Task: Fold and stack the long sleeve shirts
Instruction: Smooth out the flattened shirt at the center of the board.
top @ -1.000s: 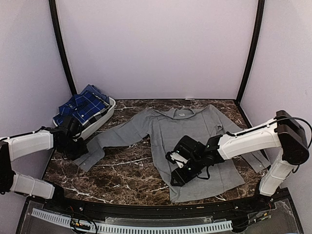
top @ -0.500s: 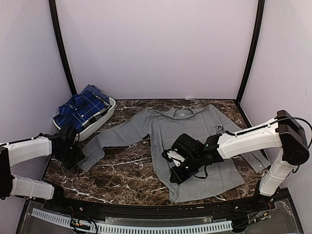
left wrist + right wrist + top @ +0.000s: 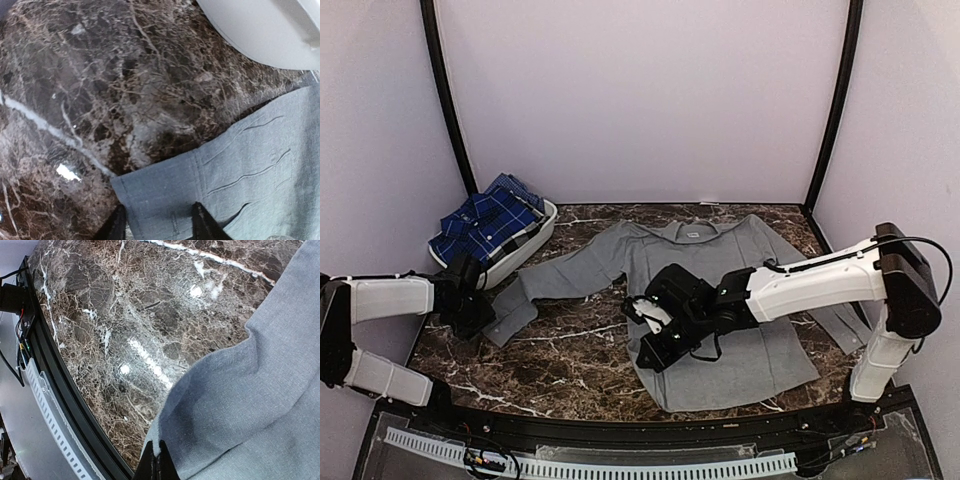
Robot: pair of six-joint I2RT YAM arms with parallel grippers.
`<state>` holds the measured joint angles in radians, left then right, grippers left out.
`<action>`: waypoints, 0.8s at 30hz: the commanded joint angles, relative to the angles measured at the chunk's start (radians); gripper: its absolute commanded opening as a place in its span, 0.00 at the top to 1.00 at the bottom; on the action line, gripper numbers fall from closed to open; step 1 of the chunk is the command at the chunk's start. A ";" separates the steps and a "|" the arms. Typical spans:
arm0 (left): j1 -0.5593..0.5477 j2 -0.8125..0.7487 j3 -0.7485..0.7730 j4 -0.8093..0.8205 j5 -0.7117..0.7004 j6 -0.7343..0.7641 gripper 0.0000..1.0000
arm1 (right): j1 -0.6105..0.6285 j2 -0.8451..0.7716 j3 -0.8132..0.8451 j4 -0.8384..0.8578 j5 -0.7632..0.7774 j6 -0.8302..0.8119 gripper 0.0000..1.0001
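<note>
On dark marble (image 3: 570, 365), grey shirt (image 3: 700, 258) (hem in right claw (image 3: 159, 462)).

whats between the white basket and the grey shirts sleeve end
Just bare marble table: the left wrist view shows a dark strip between the basket and the grey shirt sleeve.

Pale lilac walls (image 3: 640, 100) with black corner posts (image 3: 445, 100) enclose a dark, white-veined marble table (image 3: 570, 350).

Right gripper (image 3: 159, 460) — 2 fingertips pinched together on grey shirt (image 3: 250, 405) edge, brown marble table (image 3: 125, 315) beside
</note>
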<state>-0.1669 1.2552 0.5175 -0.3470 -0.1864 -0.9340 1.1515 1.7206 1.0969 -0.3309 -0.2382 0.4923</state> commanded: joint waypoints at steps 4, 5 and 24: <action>0.004 0.034 -0.020 0.003 0.044 0.011 0.85 | 0.025 0.102 0.093 0.054 -0.035 0.007 1.00; 0.004 0.022 -0.011 -0.008 0.039 0.023 0.88 | 0.027 0.112 0.098 0.056 -0.038 0.007 1.00; 0.003 -0.141 0.103 -0.128 0.010 0.191 0.70 | 0.046 0.167 0.112 0.057 -0.023 0.006 0.94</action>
<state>-0.1658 1.0412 0.6529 -0.4728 -0.2081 -0.7864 1.1866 1.8652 1.1744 -0.2920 -0.2691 0.5011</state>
